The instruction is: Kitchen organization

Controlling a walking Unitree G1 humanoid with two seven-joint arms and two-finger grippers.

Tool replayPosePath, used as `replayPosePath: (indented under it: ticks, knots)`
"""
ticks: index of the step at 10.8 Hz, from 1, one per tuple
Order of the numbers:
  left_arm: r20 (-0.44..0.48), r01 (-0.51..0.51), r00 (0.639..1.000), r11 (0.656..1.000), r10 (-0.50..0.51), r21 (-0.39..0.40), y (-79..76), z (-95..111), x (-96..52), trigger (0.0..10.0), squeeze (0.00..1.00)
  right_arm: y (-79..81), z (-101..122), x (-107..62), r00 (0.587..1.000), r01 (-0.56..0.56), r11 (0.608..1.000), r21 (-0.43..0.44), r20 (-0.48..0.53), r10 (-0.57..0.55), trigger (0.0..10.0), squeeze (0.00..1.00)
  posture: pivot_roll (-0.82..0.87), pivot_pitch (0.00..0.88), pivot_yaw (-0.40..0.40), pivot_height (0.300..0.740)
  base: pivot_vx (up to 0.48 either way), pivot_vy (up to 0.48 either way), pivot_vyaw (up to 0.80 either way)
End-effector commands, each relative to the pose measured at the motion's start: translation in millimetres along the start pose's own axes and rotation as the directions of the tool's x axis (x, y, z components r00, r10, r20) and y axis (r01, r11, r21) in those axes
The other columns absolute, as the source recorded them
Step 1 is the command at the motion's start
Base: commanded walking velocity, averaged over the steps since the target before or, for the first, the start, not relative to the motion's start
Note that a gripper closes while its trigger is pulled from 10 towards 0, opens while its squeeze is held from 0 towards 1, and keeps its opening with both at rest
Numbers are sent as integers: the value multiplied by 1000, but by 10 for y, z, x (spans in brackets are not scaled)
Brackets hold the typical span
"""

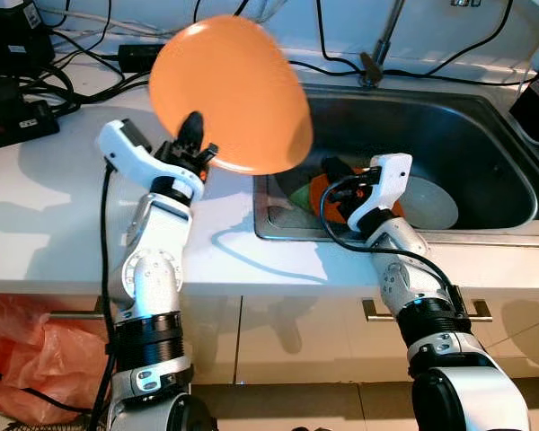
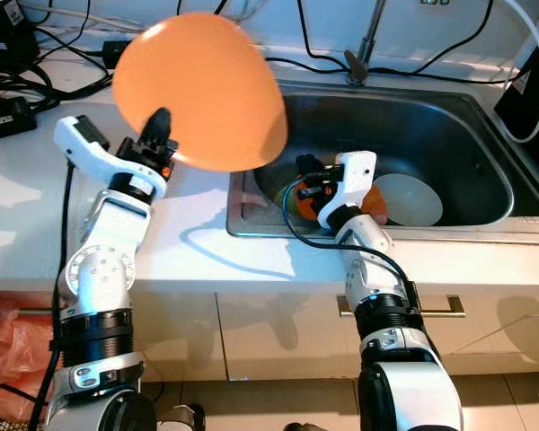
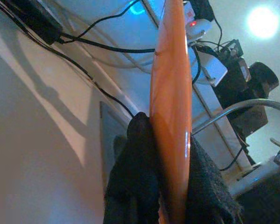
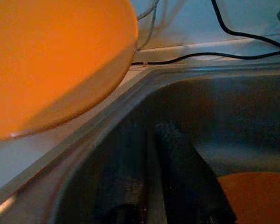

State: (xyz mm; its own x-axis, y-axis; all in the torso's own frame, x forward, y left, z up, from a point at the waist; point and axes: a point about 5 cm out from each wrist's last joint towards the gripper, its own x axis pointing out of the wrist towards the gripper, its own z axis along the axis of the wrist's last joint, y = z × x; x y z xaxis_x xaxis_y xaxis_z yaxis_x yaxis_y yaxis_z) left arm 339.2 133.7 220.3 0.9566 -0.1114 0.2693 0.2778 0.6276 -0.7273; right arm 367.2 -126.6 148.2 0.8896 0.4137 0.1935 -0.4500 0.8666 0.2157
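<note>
Two plates (image 1: 404,202) in sink (image 1: 485,135); left fingers (image 3: 135,163) around orange plate (image 1: 229,90).

Raised orange plate (image 1: 229,90) overhangs sink (image 1: 485,135) corner (dishes (image 1: 431,202) inside); counter (image 1: 45,206) free.

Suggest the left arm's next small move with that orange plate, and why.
Probably swing it left and lower it toward the bare white counter. The left gripper is shut on the orange plate, held up on edge over the sink rim, where the right gripper works among more dishes.
</note>
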Motion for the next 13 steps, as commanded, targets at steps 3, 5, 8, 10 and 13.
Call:
replayPosePath:
  ticks: [3,5,8,10,13]
  knots:
    - [70,111,992,992,-106,-67,-356,-11,132,10000,0,-76,26,-25,999,29,992,122,24,-32,10000,1000,88,84,-72,740,0,0,0]
    - [87,110,991,993,-106,-43,-336,33,125,10000,0,-140,83,-34,996,52,980,190,57,-64,10000,1000,89,81,-72,740,0,0,0]
    - [82,122,989,992,-122,0,-279,93,108,10000,0,-187,155,-30,992,55,961,272,96,-83,10000,1000,89,75,-72,740,0,0,0]
    - [49,150,987,988,-152,45,-252,95,91,10000,0,-189,214,-36,988,-2,927,375,142,-55,10000,1000,88,71,-71,740,0,0,0]
    - [17,176,984,983,-177,46,-279,43,83,10000,0,-182,238,-27,985,-23,905,426,163,-51,10000,1000,91,75,-76,740,0,0,0]
